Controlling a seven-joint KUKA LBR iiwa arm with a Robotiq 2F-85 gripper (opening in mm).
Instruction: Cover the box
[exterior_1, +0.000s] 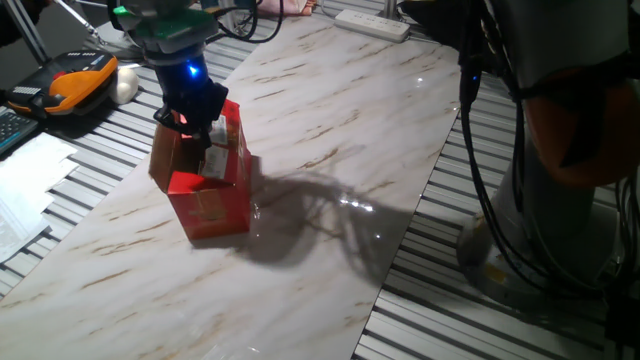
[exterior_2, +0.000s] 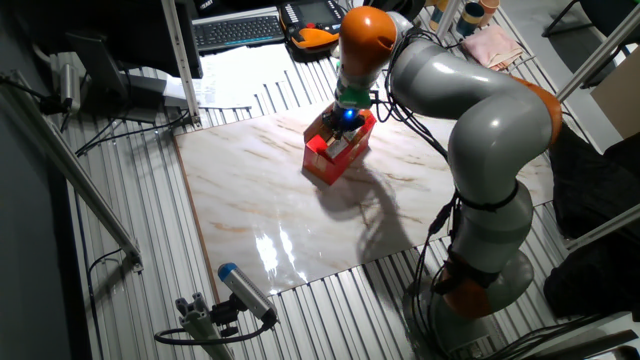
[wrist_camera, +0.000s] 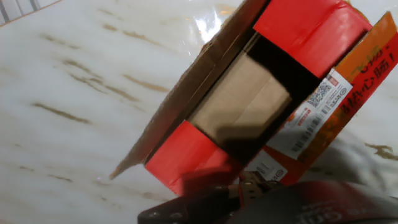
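The box (exterior_1: 212, 195) stands on the marble board, red outside with its top open. In the hand view its plain brown inside (wrist_camera: 242, 106) shows, with two red flaps (wrist_camera: 308, 31) folded partly inward. A brown flap (wrist_camera: 193, 81) stands out to the left and an orange flap with a pale label strip (wrist_camera: 323, 99) to the right. My gripper (exterior_1: 196, 122) hangs right over the box top, at the labelled flap. One dark finger (wrist_camera: 205, 208) shows at the bottom of the hand view. The jaw opening is hidden. The box also shows in the other fixed view (exterior_2: 333, 158), under the gripper (exterior_2: 347, 120).
The marble board (exterior_1: 330, 200) lies on a slatted metal table. A white power strip (exterior_1: 372, 22) lies at the back. An orange-black device (exterior_1: 80, 82), a white mouse (exterior_1: 125, 85) and papers (exterior_1: 30, 170) sit to the left. The arm's base (exterior_2: 480, 280) stands beside the board.
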